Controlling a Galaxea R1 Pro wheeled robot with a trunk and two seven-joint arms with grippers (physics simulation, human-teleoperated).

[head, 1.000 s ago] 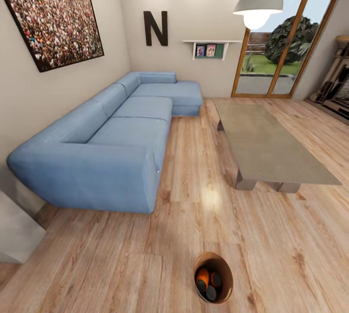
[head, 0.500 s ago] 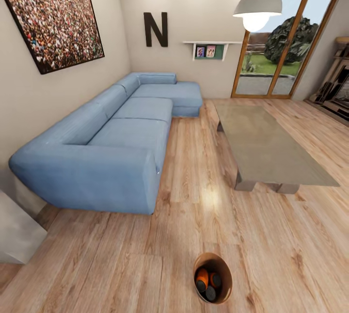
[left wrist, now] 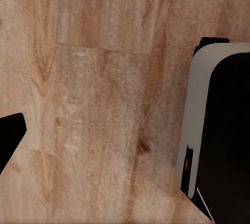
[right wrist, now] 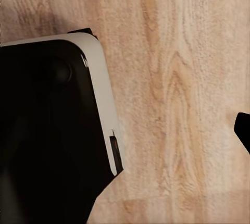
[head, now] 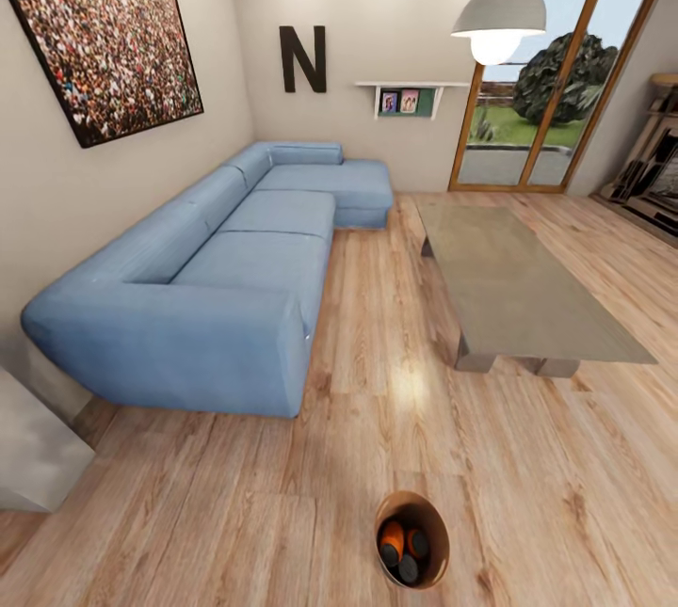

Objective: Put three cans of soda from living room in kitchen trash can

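The tash can (head: 411, 496), a small round bucket with a tan rim and brown inside, stands on the wood floor at the bottom middle of the head view. Inside it lie the three can of soda: orange ones with dark ends (head: 419, 543) (head: 408, 570). In the left wrist view, my left gripper's dark fingertip (left wrist: 9, 134) pokes in at the edge over bare floor. One dark fingertip (right wrist: 244, 129) of my right gripper likewise shows at the edge of the right wrist view. Nothing is between either pair of fingers.
A long blue L-shaped sofa (head: 217, 287) runs along the left wall under a black letter N (head: 302, 57). A low grey coffee table (head: 518, 287) stands right of centre, with glass doors (head: 546, 99) behind. A grey block (head: 28, 447) sits at the near left. My white-and-black base (left wrist: 224, 130) (right wrist: 47, 130) is close to both wrists.
The whole head picture has shifted slightly, so the camera has moved a little. The tash can and the cans in it keep their place on the floor.
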